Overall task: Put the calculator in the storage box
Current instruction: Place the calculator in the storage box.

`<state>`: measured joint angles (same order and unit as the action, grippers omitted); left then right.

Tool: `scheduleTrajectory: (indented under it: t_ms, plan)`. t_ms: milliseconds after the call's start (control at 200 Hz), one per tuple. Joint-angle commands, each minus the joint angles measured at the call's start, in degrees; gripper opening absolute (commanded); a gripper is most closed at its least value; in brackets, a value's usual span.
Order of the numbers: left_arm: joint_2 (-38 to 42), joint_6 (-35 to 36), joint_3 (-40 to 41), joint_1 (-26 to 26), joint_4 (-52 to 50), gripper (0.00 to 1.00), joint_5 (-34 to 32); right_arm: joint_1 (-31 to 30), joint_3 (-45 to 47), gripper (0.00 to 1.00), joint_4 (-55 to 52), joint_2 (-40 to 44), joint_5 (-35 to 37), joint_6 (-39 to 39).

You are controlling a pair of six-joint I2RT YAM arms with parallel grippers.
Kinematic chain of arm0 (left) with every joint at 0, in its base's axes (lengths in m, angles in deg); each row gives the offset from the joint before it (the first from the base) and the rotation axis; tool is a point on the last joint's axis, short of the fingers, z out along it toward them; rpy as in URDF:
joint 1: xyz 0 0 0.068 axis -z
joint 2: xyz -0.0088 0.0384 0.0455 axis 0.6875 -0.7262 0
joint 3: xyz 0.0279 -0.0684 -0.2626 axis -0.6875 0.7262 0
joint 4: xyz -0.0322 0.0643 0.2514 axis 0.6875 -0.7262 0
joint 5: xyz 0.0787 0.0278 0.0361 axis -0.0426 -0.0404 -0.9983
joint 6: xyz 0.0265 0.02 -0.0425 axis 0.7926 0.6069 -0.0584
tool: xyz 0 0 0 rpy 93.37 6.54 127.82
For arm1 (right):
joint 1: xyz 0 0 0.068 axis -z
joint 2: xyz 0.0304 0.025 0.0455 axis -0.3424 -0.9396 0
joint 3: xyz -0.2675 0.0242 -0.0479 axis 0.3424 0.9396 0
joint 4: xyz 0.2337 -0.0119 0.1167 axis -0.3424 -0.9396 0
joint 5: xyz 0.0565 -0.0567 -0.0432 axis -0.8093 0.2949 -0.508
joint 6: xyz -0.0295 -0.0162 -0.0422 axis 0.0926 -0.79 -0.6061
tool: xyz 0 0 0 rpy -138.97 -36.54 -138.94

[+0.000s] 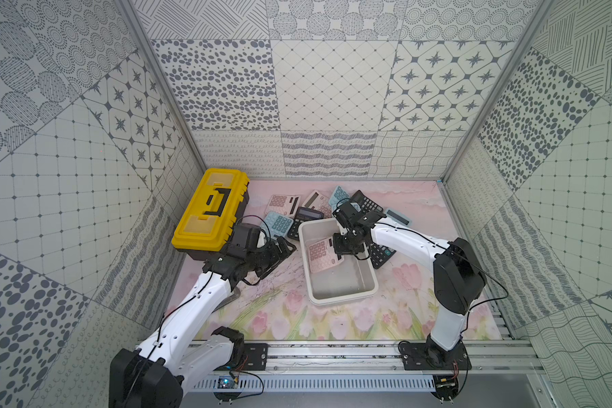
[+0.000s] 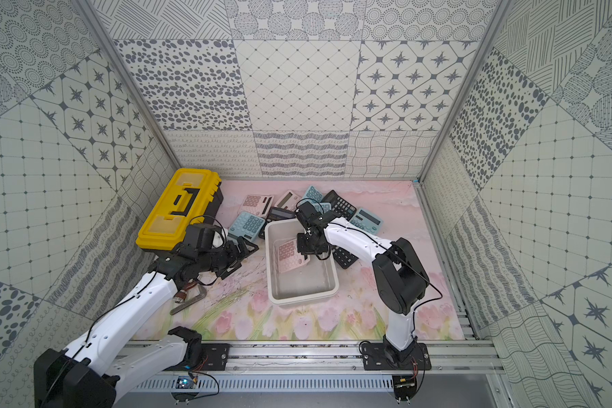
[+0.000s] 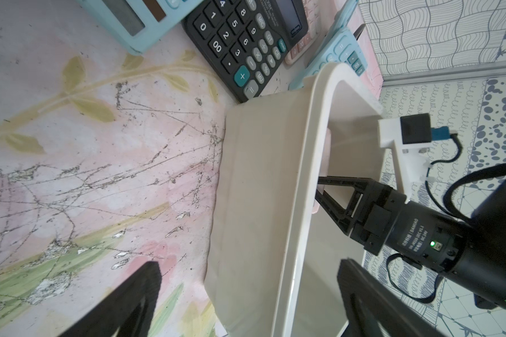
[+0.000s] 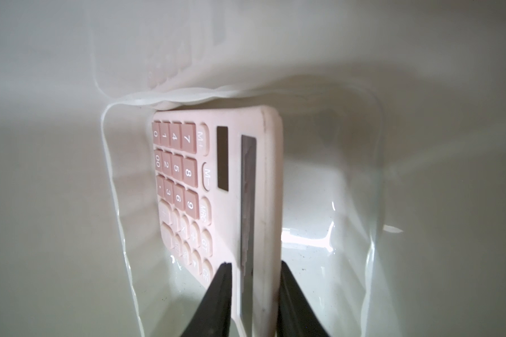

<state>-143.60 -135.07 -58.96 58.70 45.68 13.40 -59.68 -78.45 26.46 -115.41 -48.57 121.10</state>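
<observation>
Straddles pink rectangular plastic calculator (image 4: 187, 175) in white rectangular plastic tub (image 1: 343, 279) w/ R gripper (image 4: 253, 265), grip unclear; L gripper (image 3: 246, 265) agape; could drag calc out if pinched

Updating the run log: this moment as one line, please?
right pincer: astride pink calculator, grip unclear | calculator: tilted inside storage box | left pincer: open, beside box

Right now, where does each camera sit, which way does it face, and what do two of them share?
Top views: high above the robot's base, looking down at the storage box; left arm and right arm show in both.
Left wrist: low beside the box, facing its outer wall; open left claw in front, right claw inside it beyond.
Right wrist: above the box, looking in at the pink calculator; right claw straddles its edge.
Shared: all four show the box; both wrist views show the right claw.
</observation>
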Motion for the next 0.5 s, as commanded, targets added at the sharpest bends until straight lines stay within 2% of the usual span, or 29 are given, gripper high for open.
scheduleTrajectory:
  t_ms: [0, 495]
  plan:
    - [-0.41, 1.12, -0.01, -0.67, 0.44, 1.00, -0.13, 0.44, -1.82, 0.34, 0.01, 1.90, 1.43, -1.02]
    - [-0.34, 1.21, -0.05, -0.59, 0.86, 1.00, 0.33, 0.81, -6.08, 0.34, -2.85, 5.28, 1.75, -2.10]
